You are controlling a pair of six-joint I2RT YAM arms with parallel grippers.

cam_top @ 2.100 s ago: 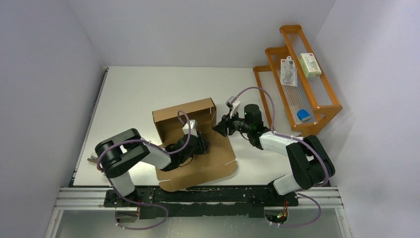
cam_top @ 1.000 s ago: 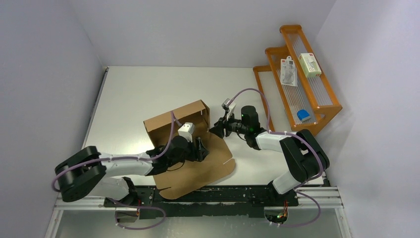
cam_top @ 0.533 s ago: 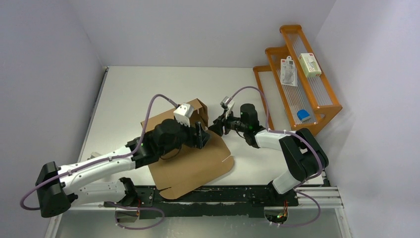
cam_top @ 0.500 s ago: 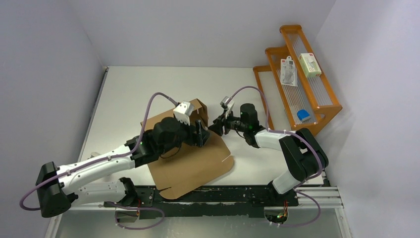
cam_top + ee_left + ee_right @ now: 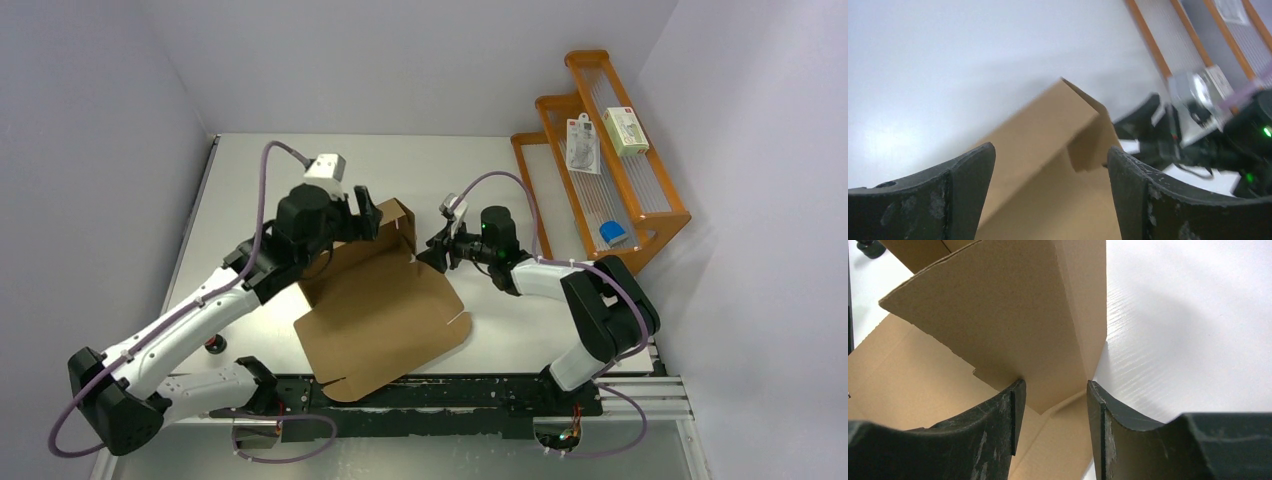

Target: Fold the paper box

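Orange rack [image 5: 676,213] (white packages [image 5: 583,143] inside) far right of paper box [image 5: 385,310].

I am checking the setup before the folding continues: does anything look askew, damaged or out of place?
The box lies askew, turned against the edges of the table, with its near corner reaching the front rail. Its far and side walls stand up, while the rest lies flat. Nothing looks torn or spilled.

Bright, even light, soft shadows — the left wrist view is blurred, with glare on the table [image 5: 878,137] at 9 o'clock.
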